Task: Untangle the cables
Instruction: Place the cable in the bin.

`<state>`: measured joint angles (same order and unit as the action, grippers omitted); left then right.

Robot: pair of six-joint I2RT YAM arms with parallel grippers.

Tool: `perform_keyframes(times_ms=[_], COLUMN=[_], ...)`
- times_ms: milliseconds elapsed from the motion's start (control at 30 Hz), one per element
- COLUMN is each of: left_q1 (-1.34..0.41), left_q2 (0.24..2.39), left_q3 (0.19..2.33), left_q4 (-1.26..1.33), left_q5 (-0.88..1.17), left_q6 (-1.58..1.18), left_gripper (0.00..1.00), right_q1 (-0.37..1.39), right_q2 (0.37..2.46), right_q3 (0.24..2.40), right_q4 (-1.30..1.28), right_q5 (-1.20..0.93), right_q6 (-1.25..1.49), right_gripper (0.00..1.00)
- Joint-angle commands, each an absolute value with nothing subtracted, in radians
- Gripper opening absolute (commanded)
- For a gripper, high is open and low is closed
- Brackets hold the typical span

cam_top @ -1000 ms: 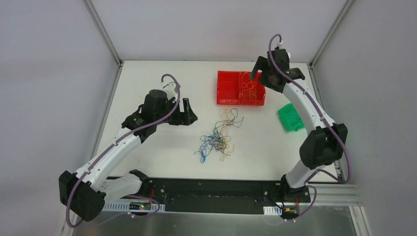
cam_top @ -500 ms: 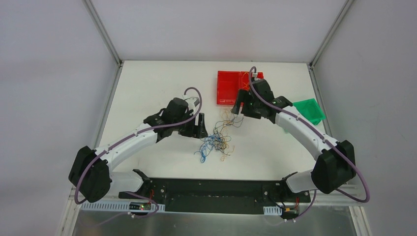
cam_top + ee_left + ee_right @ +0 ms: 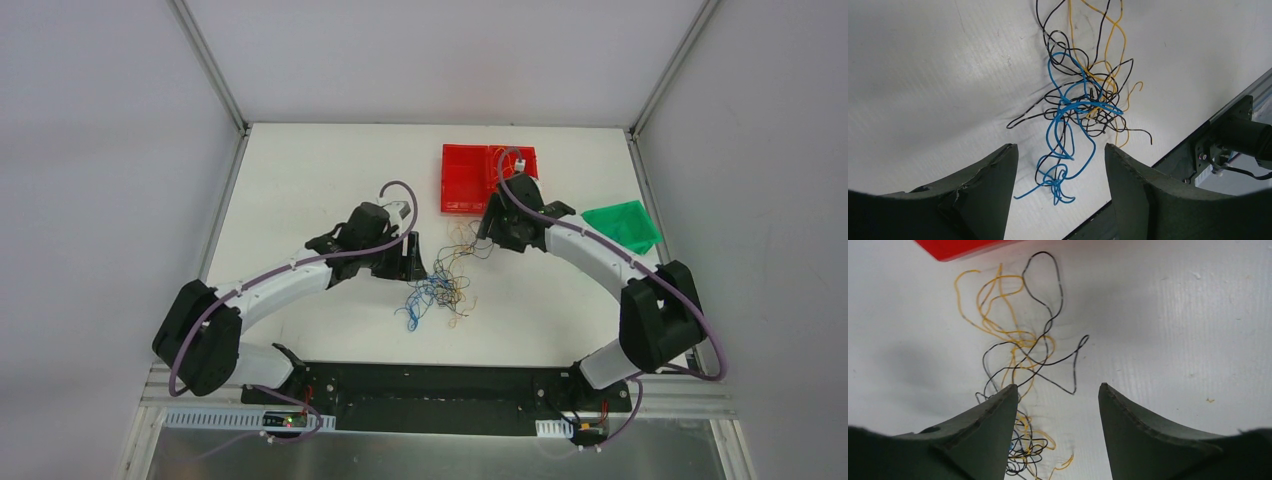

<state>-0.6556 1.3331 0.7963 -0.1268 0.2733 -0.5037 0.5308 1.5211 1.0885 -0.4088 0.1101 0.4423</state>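
Note:
The cables (image 3: 441, 284) lie as a loose tangle of thin blue, black and yellow strands on the white table, between the two arms. My left gripper (image 3: 411, 259) hovers at the tangle's left edge and is open. In the left wrist view its fingers (image 3: 998, 175) frame a knotted blue loop (image 3: 1060, 172) of the cables (image 3: 1080, 97) on the table below, touching nothing. My right gripper (image 3: 487, 226) is over the upper right strands, also open. In its own view, the right gripper (image 3: 1058, 386) shows yellow and black loops of the cables (image 3: 1020, 342) ahead of it and beneath its left finger (image 3: 993, 425).
A red two-compartment bin (image 3: 463, 180) stands just behind the tangle, with yellow strands in its right half; its edge (image 3: 963, 247) shows in the right wrist view. A green piece (image 3: 622, 224) lies at the right. The black base rail (image 3: 1228, 135) runs along the near edge.
Both arms have swung in toward the tangle, the right one coming down from over the red bin. Both pairs of jaws have narrowed but still stand apart. The cables have not moved.

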Motion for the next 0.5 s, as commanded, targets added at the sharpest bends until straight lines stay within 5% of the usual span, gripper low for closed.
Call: perform_keyframes(times_ms=[0,300,367,433,467], left_q1=[-0.670,-0.693,-0.700,-0.701,-0.701], left_q2=[1.351,1.404,1.424,1.443,1.452], left_q3=[0.776,0.748,0.749,0.750,0.749], left_q4=[-0.059,0.021,0.037,0.050,0.057], left_q5=[0.305,0.324,0.328,0.329,0.328], left_q6=[-0.519,-0.557,-0.562,-0.566,-0.567], left_gripper=[0.64,0.58,0.55,0.53,0.51], right_q1=[0.499,0.481,0.480,0.481,0.480], right_q2=[1.515,1.574,1.587,1.581,1.570], right_q3=[1.023,0.930,0.932,0.930,0.928], right_q4=[-0.320,-0.167,-0.152,-0.138,-0.138], right_q5=[0.130,0.110,0.096,0.075,0.070], right_q6=[0.511,0.592,0.598,0.599,0.598], right_gripper=[0.63,0.47,0.32,0.03,0.00])
